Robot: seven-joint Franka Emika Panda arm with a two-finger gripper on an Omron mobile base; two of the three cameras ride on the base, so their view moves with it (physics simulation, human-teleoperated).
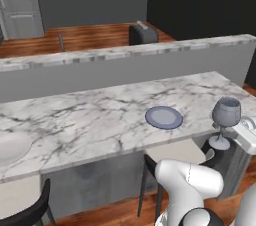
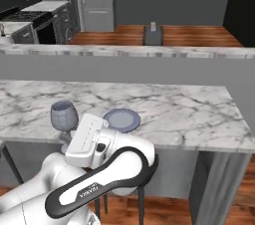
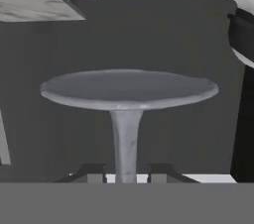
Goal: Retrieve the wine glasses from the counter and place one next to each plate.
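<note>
Gripping slender stem, tool (image 3: pixel 126 176), translucent round-bowled wine glass (image 1: pixel 225 115)

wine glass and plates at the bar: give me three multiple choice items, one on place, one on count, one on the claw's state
1. Where is the wine glass relative to the blue plate in the left base view?
A. to its right
B. on top of it
C. behind it

2. How many plates lie on the marble bar?
A. two
B. three
C. four

3. The claw is:
A. wide open, empty
B. shut on the glass stem
C. gripping the plate

Answers: 1 A, the glass is held to the blue plate's right; 2 A, two plates show; 3 B, the hand view shows both tips flanking the stem.
</note>
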